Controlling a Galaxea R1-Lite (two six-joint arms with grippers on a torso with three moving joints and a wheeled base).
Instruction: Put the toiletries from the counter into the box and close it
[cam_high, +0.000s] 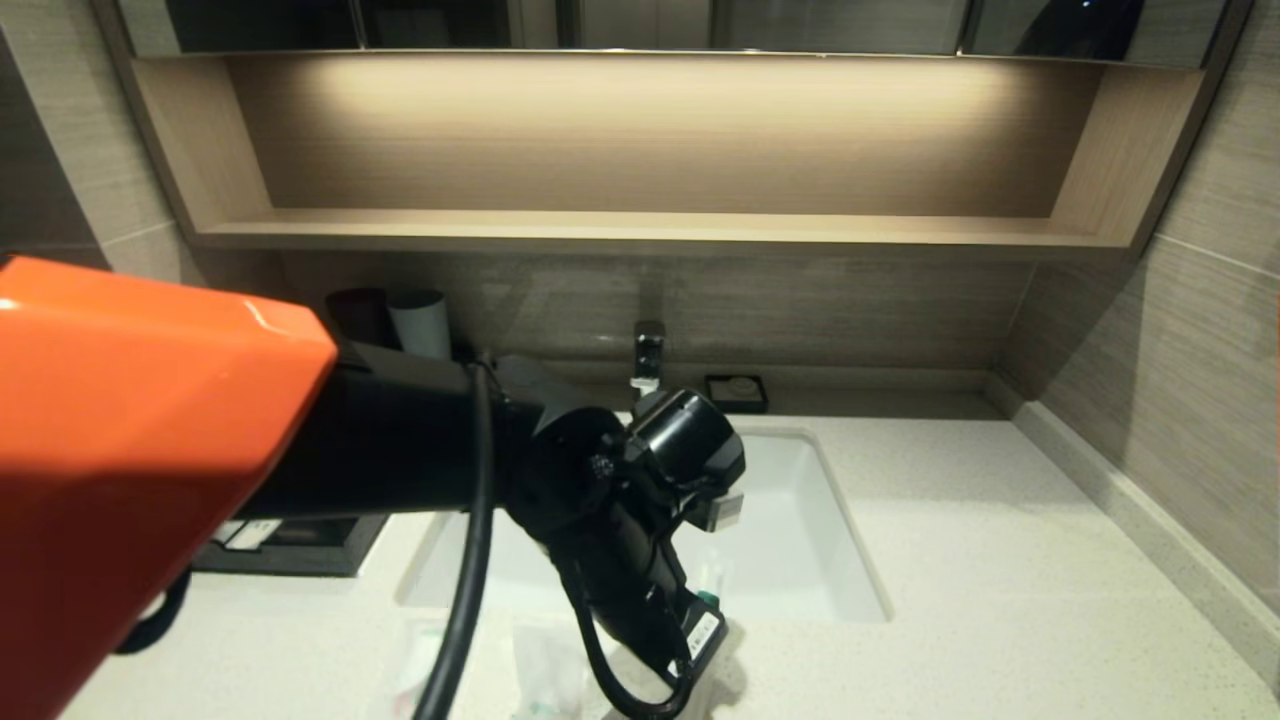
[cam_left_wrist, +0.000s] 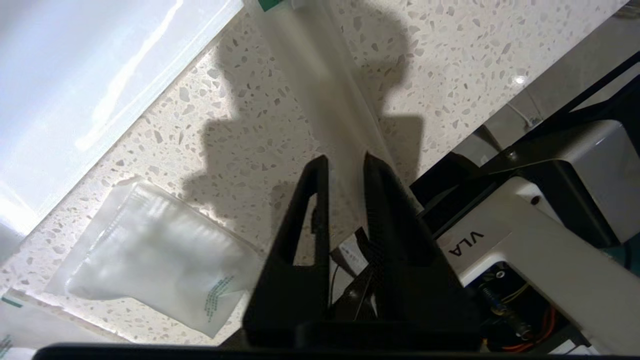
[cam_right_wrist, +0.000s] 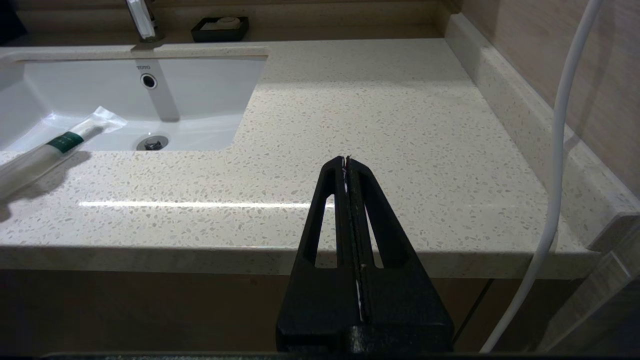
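My left gripper (cam_left_wrist: 346, 162) is slightly open around the long white stick pack (cam_left_wrist: 320, 75) near its one end. It holds the pack tilted just above the counter (cam_high: 1000, 600) at the sink's front edge. The pack's green-banded end (cam_right_wrist: 64, 141) points over the white sink (cam_high: 800, 540). In the head view the left wrist (cam_high: 700, 620) hides most of the pack (cam_high: 708, 580). One flat sachet (cam_left_wrist: 150, 250) lies on the counter beside the gripper and shows in the head view (cam_high: 545, 665); a second (cam_high: 420, 665) lies left of it. The black box (cam_high: 300, 548) sits at the left, mostly behind my arm. My right gripper (cam_right_wrist: 346, 160) is shut and empty.
A faucet (cam_high: 648, 365) and a small black soap dish (cam_high: 736, 392) stand behind the sink. A pale cup (cam_high: 420, 322) and a dark cup (cam_high: 358, 315) stand at the back left. My right gripper hangs off the counter's front edge, with a white cable (cam_right_wrist: 555, 175) beside it.
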